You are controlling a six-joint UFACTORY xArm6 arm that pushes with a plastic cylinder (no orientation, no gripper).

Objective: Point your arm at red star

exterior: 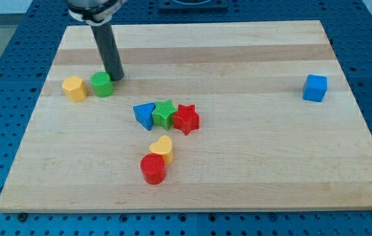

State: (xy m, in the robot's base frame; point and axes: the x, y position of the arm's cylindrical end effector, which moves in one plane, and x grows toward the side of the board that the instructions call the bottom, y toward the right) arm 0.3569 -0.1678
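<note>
The red star (186,119) lies near the middle of the wooden board (251,151), touching a green star (165,114) on its left. A blue triangle (144,115) sits left of the green star. My tip (116,78) is at the view's upper left, just right of and touching or nearly touching a green cylinder (102,84). The tip is well up and to the left of the red star.
A yellow hexagon-like block (75,88) sits left of the green cylinder. A yellow heart (162,149) and a red cylinder (153,169) lie below the star group. A blue cube (315,88) is at the view's right.
</note>
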